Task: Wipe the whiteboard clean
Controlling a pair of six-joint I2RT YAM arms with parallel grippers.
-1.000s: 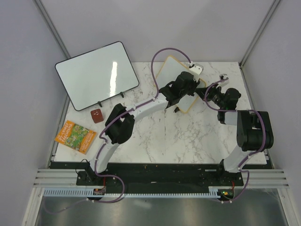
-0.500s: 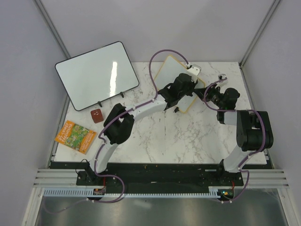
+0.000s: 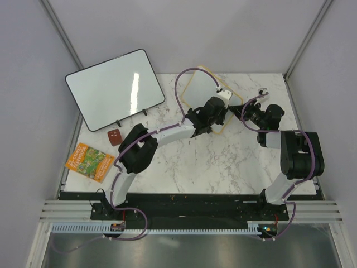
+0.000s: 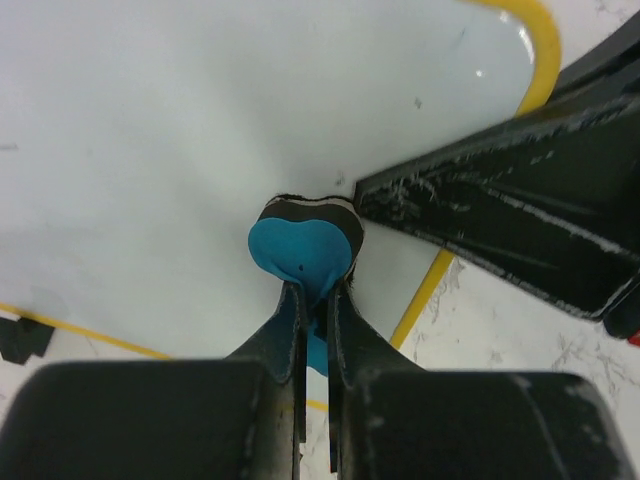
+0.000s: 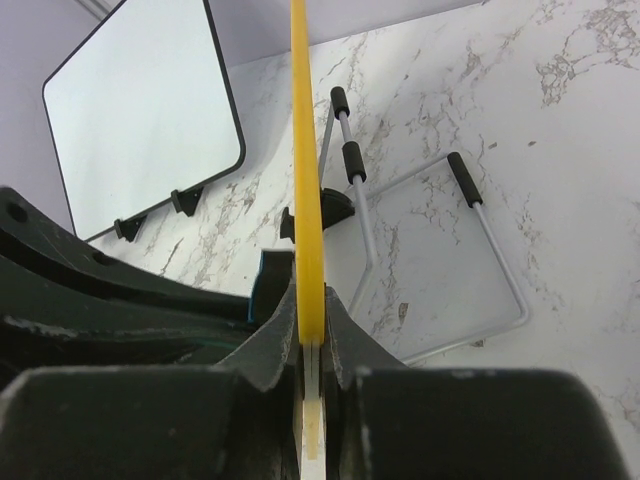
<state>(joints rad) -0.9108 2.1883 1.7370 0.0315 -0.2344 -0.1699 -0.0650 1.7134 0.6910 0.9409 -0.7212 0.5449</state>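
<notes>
The small whiteboard (image 3: pixel 198 86) with its yellow-tan frame stands tilted at the back middle of the table. Its white face fills the left wrist view (image 4: pixel 200 120) and looks clean there apart from tiny specks. My left gripper (image 3: pixel 213 117) is shut on a blue eraser (image 4: pixel 300 250) whose dark felt presses on the board's face near its lower right corner. My right gripper (image 3: pixel 241 110) is shut on the board's frame edge (image 5: pixel 305 150) and holds it. The eraser's blue side shows in the right wrist view (image 5: pixel 262 285).
A larger black-framed whiteboard (image 3: pixel 114 89) leans at the back left. A brown cube (image 3: pixel 115 137) and an orange booklet (image 3: pixel 89 162) lie at the left. The small board's wire stand (image 5: pixel 420 230) rests on the marble behind it.
My left gripper has slid the eraser across the board toward the near edge, baring more of the board's upper part. The right gripper has kept its hold.
</notes>
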